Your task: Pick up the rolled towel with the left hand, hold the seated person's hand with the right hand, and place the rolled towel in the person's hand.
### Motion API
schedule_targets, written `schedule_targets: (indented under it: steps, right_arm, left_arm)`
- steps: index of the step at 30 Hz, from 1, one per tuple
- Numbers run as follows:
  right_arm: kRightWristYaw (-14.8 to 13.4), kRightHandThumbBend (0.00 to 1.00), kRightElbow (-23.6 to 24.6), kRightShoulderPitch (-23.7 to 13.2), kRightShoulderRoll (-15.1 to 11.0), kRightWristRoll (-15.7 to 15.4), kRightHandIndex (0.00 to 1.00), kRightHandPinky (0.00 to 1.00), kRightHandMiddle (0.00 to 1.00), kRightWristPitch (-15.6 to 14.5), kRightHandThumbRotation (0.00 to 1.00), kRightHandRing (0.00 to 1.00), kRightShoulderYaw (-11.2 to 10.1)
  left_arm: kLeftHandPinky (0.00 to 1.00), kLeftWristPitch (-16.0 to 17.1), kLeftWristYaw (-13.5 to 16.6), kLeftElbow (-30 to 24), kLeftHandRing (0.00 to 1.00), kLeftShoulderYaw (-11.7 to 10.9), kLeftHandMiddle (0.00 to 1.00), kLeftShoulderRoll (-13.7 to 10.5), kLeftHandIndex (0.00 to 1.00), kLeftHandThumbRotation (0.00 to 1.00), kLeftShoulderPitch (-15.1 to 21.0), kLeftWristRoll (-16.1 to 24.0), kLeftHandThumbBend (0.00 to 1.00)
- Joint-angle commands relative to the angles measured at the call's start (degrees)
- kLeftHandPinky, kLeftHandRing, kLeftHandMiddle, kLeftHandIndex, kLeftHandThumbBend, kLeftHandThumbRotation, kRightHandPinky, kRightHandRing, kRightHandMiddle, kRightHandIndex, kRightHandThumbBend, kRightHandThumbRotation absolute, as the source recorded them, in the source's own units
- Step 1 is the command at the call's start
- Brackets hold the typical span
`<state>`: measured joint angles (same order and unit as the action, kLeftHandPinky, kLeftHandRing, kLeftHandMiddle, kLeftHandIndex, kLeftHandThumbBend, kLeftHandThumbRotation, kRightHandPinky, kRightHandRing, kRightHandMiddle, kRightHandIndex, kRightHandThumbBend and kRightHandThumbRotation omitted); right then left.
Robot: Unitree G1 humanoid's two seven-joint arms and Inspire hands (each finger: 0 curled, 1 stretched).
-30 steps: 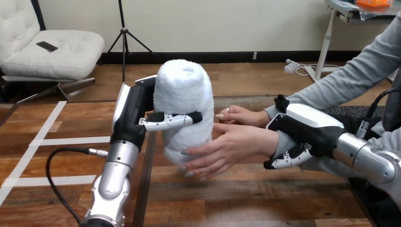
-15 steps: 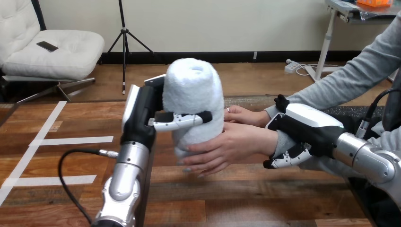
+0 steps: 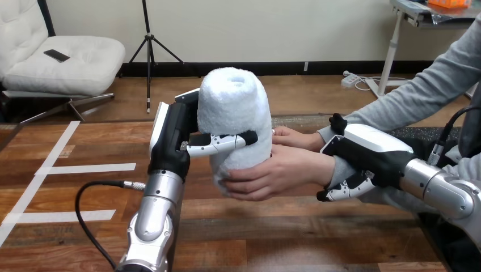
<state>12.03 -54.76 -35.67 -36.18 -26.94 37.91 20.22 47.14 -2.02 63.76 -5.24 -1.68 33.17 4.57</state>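
Fingers (image 3: 218, 143) of left hand (image 3: 172, 136): curled round the rolled towel (image 3: 233, 105), clasping its middle.
Right hand (image 3: 368, 154): wrapped round the person's wrist (image 3: 336, 168), thumb above, fingers beneath.
Rolled towel: upright, raised above the table (image 3: 255, 232).
Person's hand (image 3: 275, 173): cupped round the towel's lower end.

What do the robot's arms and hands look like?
Both arms are shiny silver metal, rounded like pipes: the left forearm and the right forearm. Each ends in a chunky black hand. The left hand has a white shell along its back and black-and-white jointed fingers. The right hand wears a smooth white shell on top, with black-and-white fingers too.
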Motion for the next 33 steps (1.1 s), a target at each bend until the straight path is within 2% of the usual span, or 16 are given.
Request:
schedule_targets:
  steps: [1,13,21,33]
  right_arm:
    - [-1.26,0.56,2.6,-2.69,0.73,0.55,0.31,0.21,0.3,-0.17,0.16,0.25,-1.73]
    - [-1.05,0.55,2.65,-2.8,0.83,0.76,0.31,0.2,0.29,-0.17,0.15,0.24,-1.8]
    - [-0.89,0.55,3.41,-2.68,0.58,0.45,0.32,0.2,0.3,-0.99,0.17,0.24,-1.68]
    - [-0.74,0.55,3.45,-2.52,0.52,0.7,0.32,0.21,0.3,-1.1,0.16,0.25,-1.85]
  left_arm:
    - [0.33,2.1,-0.85,-3.01,0.37,0.65,0.4,1.97,0.39,0.0,4.13,-1.38,0.68]
    - [0.33,2.24,-1.07,-2.73,0.36,1.3,0.4,3.07,0.39,0.0,3.59,-1.22,0.67]
    - [0.33,1.93,-2.47,-2.71,0.37,1.15,0.4,3.7,0.39,0.0,3.25,-2.31,0.66]
    - [0.33,2.26,-2.85,-2.7,0.37,1.39,0.4,3.61,0.39,0.0,2.97,-2.48,0.66]
